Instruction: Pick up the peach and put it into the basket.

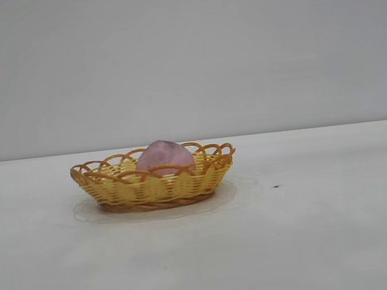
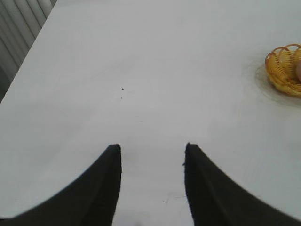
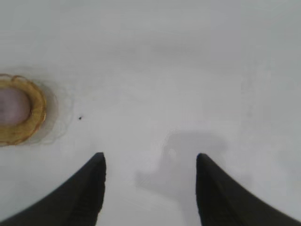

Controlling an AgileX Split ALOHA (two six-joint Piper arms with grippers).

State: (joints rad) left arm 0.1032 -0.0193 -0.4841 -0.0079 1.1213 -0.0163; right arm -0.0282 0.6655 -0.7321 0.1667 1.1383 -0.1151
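The dusty-pink peach (image 1: 164, 157) lies inside the yellow wicker basket (image 1: 115, 188), which stands on the white table left of centre in the exterior view. Neither arm shows in that view. My left gripper (image 2: 151, 149) is open and empty above bare table, with the basket (image 2: 281, 70) far off at the frame's edge. My right gripper (image 3: 150, 157) is open and empty above bare table. Its view shows the basket (image 3: 33, 120) with the peach (image 3: 11, 106) in it, well apart from the fingers.
The white table (image 1: 313, 229) spreads around the basket. A small dark speck (image 1: 276, 186) lies right of the basket. The table's edge and a ribbed grey wall (image 2: 19, 28) show in the left wrist view.
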